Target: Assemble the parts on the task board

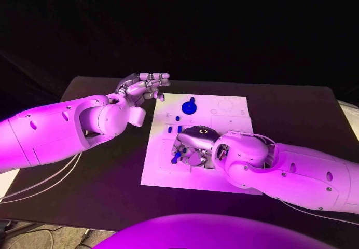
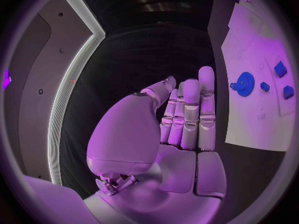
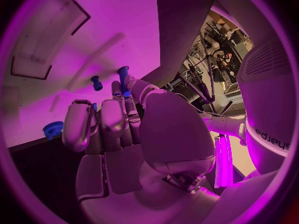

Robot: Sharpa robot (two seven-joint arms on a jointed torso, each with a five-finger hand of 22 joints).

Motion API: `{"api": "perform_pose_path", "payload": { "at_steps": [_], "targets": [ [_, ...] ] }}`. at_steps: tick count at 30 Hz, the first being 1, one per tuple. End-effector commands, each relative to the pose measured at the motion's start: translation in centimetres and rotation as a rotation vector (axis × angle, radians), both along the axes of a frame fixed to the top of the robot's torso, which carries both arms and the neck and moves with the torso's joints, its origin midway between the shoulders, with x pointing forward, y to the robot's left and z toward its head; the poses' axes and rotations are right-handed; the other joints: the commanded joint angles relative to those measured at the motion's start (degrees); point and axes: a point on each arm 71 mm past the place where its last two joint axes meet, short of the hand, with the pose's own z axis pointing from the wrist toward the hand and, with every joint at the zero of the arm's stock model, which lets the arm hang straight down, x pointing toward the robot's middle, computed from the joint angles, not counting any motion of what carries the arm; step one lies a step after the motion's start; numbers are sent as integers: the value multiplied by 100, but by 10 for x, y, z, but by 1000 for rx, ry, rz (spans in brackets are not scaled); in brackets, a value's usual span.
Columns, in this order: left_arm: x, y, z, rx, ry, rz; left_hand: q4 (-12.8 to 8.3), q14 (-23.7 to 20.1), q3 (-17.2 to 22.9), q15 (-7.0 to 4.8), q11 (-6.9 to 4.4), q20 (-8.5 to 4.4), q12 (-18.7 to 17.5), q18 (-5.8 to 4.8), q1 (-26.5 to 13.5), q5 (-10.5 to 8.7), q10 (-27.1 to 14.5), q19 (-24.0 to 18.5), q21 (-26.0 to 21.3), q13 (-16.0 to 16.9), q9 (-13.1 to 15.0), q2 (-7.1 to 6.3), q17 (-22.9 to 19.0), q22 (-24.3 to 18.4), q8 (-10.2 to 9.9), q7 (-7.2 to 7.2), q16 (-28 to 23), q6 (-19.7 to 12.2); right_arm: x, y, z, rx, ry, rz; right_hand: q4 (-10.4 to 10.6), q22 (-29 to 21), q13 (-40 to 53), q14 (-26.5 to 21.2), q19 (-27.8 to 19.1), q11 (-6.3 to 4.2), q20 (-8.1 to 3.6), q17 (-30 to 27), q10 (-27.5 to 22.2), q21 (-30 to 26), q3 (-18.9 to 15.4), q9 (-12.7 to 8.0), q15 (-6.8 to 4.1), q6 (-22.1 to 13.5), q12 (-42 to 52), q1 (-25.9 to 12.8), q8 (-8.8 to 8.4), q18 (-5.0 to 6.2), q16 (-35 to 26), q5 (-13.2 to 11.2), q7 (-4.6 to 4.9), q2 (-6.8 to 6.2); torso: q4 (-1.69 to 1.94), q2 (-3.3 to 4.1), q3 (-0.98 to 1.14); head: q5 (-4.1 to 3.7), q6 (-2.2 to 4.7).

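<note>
The white task board [image 1: 224,179] lies mid-table. On its far part sits a blue gear [image 1: 189,107], also in the left wrist view [image 2: 244,83], with three small blue parts [image 1: 175,129] nearer me. My right hand [image 1: 196,147] hangs over the board's left middle, palm down. It pinches a slim blue peg [image 3: 123,78] between thumb and fingers; the peg's end shows at the fingertips [image 1: 176,156]. Another blue peg [image 3: 96,82] stands on the board just beyond. My left hand [image 1: 146,83] hovers off the board's far left corner, fingers straight and nothing in it [image 2: 187,114].
The black table [image 1: 97,197] surrounds the board. Faint round and square recesses [image 1: 226,108] mark the board's far right part. My left forearm [image 1: 67,129] lies along the table's left side, and my right forearm [image 1: 299,171] covers the board's near right corner.
</note>
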Motion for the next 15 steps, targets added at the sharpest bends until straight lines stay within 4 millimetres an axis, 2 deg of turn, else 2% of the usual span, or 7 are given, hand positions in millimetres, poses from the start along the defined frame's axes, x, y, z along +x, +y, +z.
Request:
{"api": "perform_pose_path", "payload": {
  "at_steps": [1,9,13,15],
  "targets": [
    [0,-2,1,-12,-4,-18,-3,-41,-17,-7,0,24,16,108,23,38,-33,-2,-31,5,4,22,-5,-7,15,-8,26,-44,0,1,-2,-59,-30,3,-2,3,5,85,24,-4,27,4,38,17,35,6,-1,37,7,9,25,61,31,30,24,21,1,-2,-1,-1,0],
    [-1,-3,1,-13,-3,-21,-3,-41,-17,-7,0,24,16,108,23,38,-33,-2,-31,5,4,22,-5,-7,15,-8,26,-44,-5,11,-8,-96,-4,38,-8,-7,8,80,15,-2,38,-9,47,12,-1,7,5,45,-36,-115,11,64,36,44,16,-73,7,0,-6,-13,0],
    [-1,-3,1,-13,-2,-20,-3,-41,-17,-7,0,24,16,108,23,38,-33,-2,-31,5,4,22,-5,-7,15,-8,26,-44,-5,13,-10,-100,1,40,-7,-10,7,76,12,1,41,-17,45,11,-34,3,7,33,-73,-198,-8,65,41,163,16,-132,7,-2,-8,-9,0],
    [-1,-3,1,-12,-2,-20,-3,-41,-17,-7,0,24,16,108,23,38,-33,-2,-31,5,4,22,-5,-7,15,-8,26,-44,-5,13,-10,-98,0,38,11,-26,-3,71,2,29,51,-29,-34,2,-78,-20,29,-54,-127,-281,-46,66,39,219,47,-208,7,-4,-10,-10,0]
  ]
}}
